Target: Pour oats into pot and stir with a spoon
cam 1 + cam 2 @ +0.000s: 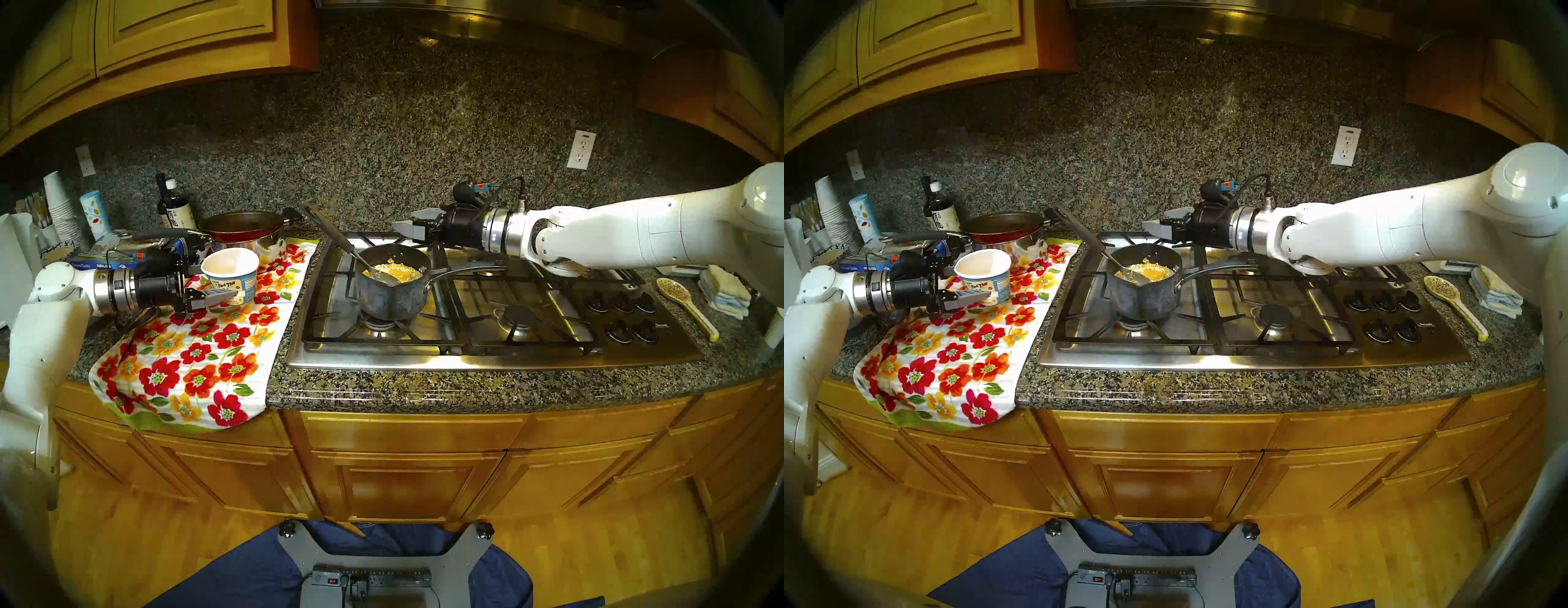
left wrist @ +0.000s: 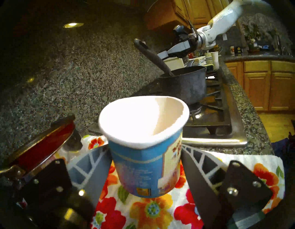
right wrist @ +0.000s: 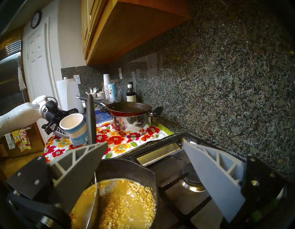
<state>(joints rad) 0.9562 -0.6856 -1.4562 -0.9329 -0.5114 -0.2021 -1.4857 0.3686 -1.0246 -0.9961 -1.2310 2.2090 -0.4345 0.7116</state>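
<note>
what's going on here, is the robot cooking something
Yes, oatmeal. The left gripper holds the paper oatmeal cup above the floral towel, pinched so its rim is squashed; it looks empty. The oats are already in the small dark pot on the stove's front left burner, sitting in liquid. The spoon leans in the pot with nothing holding it. The right gripper hovers open beside the pot, near the spoon's handle.

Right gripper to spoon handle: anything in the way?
Nothing visible. The right gripper is open above the back rim of the pot, and the spoon leans out of the oats just left of it with open air between. The paper cup stays off over the floral towel.
</note>
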